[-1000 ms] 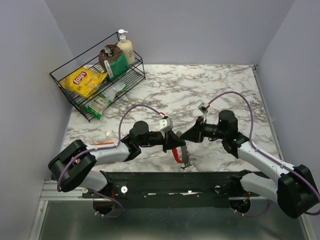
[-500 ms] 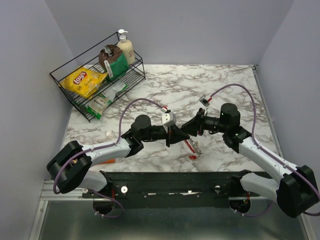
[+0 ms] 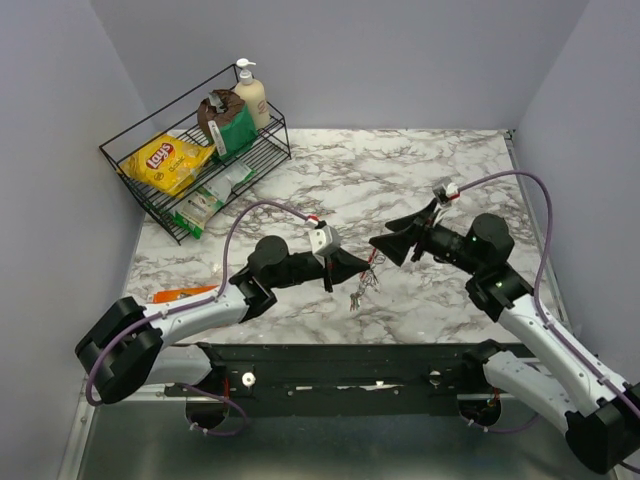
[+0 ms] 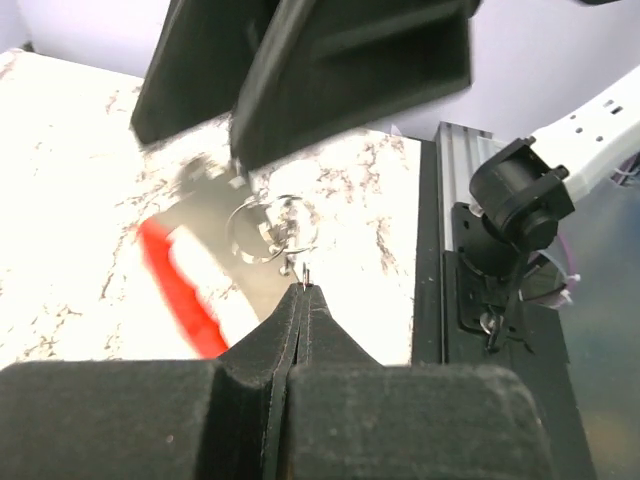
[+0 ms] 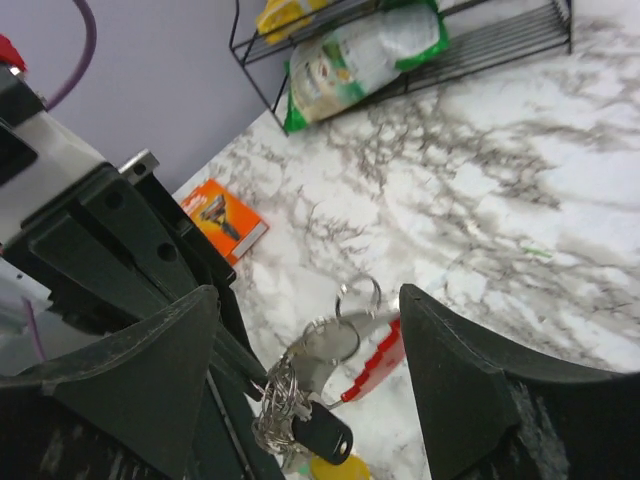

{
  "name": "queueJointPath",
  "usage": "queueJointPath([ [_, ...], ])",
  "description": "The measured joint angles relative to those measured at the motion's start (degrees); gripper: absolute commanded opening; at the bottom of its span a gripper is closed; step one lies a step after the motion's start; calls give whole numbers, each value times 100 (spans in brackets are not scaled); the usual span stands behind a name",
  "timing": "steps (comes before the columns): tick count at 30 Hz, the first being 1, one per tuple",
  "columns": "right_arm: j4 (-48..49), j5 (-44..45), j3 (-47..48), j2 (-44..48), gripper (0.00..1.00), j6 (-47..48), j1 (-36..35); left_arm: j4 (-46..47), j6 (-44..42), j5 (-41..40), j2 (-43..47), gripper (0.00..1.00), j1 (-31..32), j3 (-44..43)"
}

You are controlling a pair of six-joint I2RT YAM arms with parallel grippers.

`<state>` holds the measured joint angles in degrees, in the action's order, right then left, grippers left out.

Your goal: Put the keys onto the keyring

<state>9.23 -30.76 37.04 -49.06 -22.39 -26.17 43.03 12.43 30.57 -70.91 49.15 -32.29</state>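
Left gripper (image 3: 358, 267) reaches in from the left, near the middle of the marble table (image 3: 420, 165), and its fingers (image 4: 255, 350) are pressed tight together. Right at their tips they pinch a thin bit of wire on the keyring (image 4: 268, 228). From the left wrist view the silvery rings sit just past the fingertips, with the red loop (image 4: 180, 290) blurred off to the left.

From above, the whole bunch dangles under the left gripper's tip, and the keys (image 3: 356, 297) are hanging lowest, above the near part of the table.

Over on the right, the right gripper (image 3: 386, 246) points left at the bunch with its fingers (image 5: 470, 385) spread wide apart, nothing between the pads. Its own camera looks straight down the gap: the rings, the red loop (image 5: 378, 365) and the clustered keys (image 5: 300, 405) all show between the two fingers, closer to the right one. I cannot tell whether any of it brushes that finger.

Far left on the table stands a wire rack (image 3: 122, 160) of snack bags, and an orange packet (image 3: 185, 293) lies at the near left edge.
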Motion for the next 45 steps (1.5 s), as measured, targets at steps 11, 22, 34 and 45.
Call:
queueJointPath([
  [11,-616,1158,31,693,87,146,72,-66,-72,-238,223,0,0,212],
  [22,-1047,1029,28,-133,87,177,81,-439,-195,-767,232,0,0,623],
  [34,-1067,866,-501,-452,87,195,103,205,0,-951,-1519,0,-175,715],
  [45,-1027,870,-579,-717,87,199,533,2468,645,-199,-2702,0,-452,927],
])
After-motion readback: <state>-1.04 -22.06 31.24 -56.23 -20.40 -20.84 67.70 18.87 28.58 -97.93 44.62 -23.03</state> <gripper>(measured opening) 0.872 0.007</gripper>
